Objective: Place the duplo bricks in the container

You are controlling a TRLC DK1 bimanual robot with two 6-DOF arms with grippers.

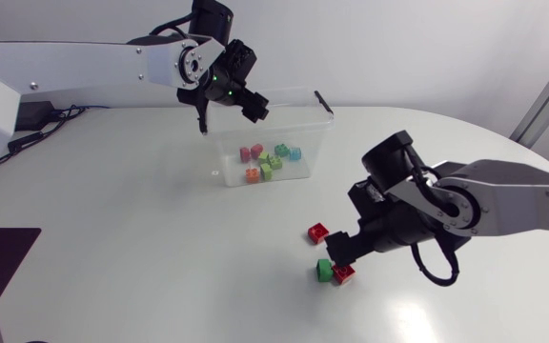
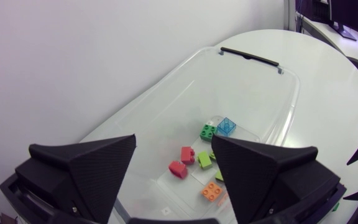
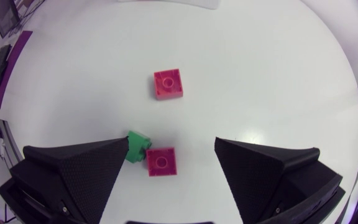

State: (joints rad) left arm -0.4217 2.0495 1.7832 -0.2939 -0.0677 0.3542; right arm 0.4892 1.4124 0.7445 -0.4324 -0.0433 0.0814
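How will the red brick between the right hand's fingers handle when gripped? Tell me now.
The red brick looks rigid and blocky, so it probably won't deform or roll. Its smooth plastic sides may be slightly slippery. The green brick touches it, so closing the right hand will likely nudge that one too.

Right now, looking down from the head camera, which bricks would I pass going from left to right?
Orange brick → blue brick, both in the container → lone red brick → second red brick. Overlapping ones skipped.
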